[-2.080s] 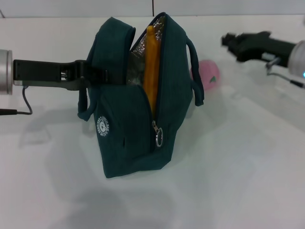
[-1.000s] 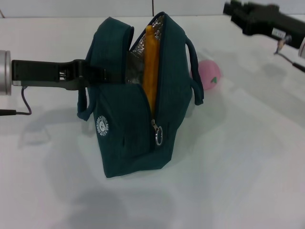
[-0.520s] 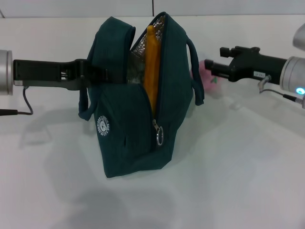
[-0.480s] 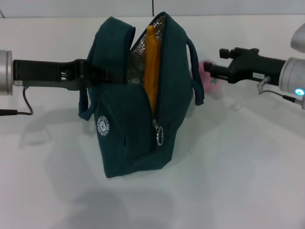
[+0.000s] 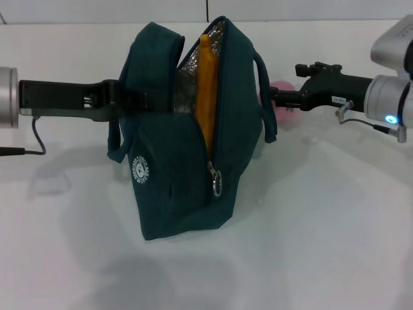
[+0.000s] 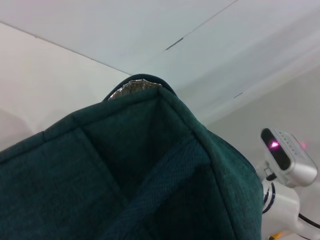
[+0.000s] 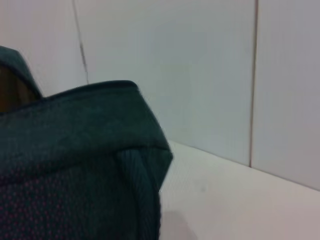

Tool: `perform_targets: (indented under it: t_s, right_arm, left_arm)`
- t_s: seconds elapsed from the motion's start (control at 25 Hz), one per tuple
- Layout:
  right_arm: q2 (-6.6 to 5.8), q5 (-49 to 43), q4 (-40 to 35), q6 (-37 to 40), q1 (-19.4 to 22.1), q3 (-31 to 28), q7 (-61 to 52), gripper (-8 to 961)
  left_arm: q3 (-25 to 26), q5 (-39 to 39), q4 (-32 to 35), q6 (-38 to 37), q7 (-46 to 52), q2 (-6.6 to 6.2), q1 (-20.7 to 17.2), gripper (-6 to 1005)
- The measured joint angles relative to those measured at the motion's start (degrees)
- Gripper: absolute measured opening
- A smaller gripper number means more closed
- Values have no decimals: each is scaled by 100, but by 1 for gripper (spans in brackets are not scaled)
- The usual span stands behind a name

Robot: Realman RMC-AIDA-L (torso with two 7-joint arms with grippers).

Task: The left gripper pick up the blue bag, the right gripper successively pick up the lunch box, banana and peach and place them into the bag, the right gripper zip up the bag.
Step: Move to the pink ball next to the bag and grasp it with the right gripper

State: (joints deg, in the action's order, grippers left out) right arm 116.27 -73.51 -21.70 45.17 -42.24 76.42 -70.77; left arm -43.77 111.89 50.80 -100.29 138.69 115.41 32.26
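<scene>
Right gripper (image 5: 276, 98) now down at peach (image 5: 284, 86) just right of blue bag (image 5: 187, 161), no longer raised; fingers' spread: wide. Left gripper (image 5: 132, 102) clamps bag's left wall. Banana (image 5: 205, 90) inside. Peach grasp looks imminent.

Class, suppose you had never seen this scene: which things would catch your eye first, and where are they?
First, the dark blue bag standing open mid-table, the yellow-orange banana upright in its foil-lined mouth. The left gripper grips the bag's left side. On the right, the right gripper reaches in at the pink peach just behind the bag's handle.
</scene>
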Motion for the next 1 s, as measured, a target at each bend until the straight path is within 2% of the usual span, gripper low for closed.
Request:
perform_targets:
  t_s: [0.04, 0.2, 0.76, 1.0]
  right_arm:
    - [1, 35, 89, -67, -64, 9, -3, 870]
    - [1, 109, 345, -143, -259, 66, -24, 869]
    - [1, 109, 400, -226, -284, 129, -54, 863]
    - [1, 109, 723, -303, -513, 181, -60, 852]
  left_arm:
    - [0, 0, 0, 0, 0, 0, 4, 36]
    - [-1, -37, 0, -4, 11, -9, 11, 36]
    - [-5, -65, 0, -9, 20, -9, 51, 36]
    - [-19, -69, 0, -5, 7, -2, 78, 36]
